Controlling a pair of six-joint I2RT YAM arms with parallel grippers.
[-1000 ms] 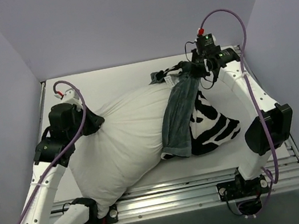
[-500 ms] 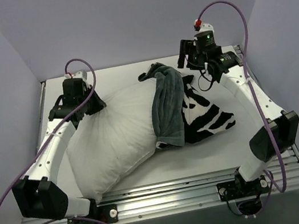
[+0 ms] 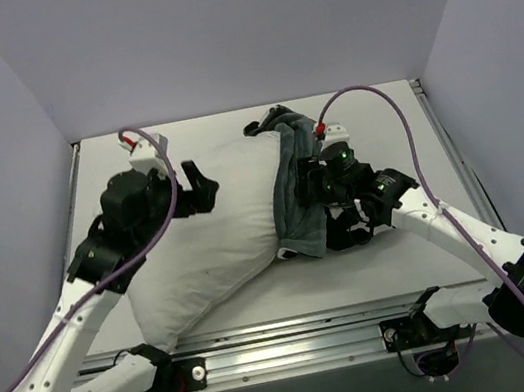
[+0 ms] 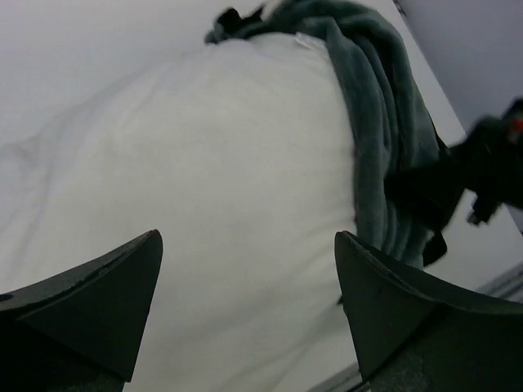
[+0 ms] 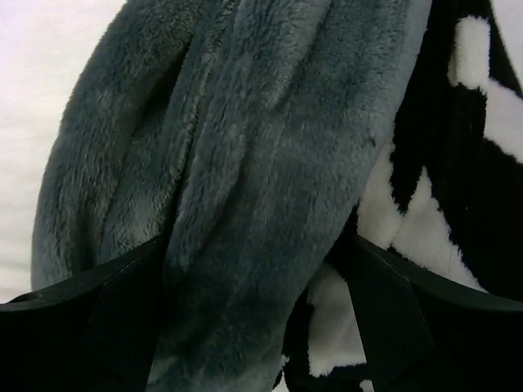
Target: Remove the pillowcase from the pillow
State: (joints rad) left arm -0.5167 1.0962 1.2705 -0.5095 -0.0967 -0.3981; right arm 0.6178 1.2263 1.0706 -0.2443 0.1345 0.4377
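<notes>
**A:** Start big. How does the pillow (image 3: 210,246) lie on the table (image 3: 401,121)?

**B:** In the overhead view it runs from the lower left of the frame up to the upper centre. Most of it is bare white.

**A:** And the pillowcase (image 3: 294,195)?

**B:** It is bunched into a thick grey-green band over the pillow's right end. The band runs top to bottom in the frame, crosswise to the pillow's length. Its zebra side spills onto the table just right of the band, partly hidden under the right arm.

**A:** So it has to come off towards the right of the frame, along the pillow's length?

**B:** That's how I judge it. Only that last end is covered.

**A:** Which arm is nearer?

**B:** The right one. The right tool (image 5: 255,249) sits right at the band. Its jaws are apart with the plush fold running between them, and they are not pinched on it. I can't tell whether the fingers touch the cloth.

**A:** And the other?

**B:** The left tool (image 4: 247,241) hangs over the bare pillow at the centre left of the overhead frame. Its jaws are wide apart with nothing in them, and the band lies to its right, well apart from it. I'd use that arm to pin the pillow.
</notes>
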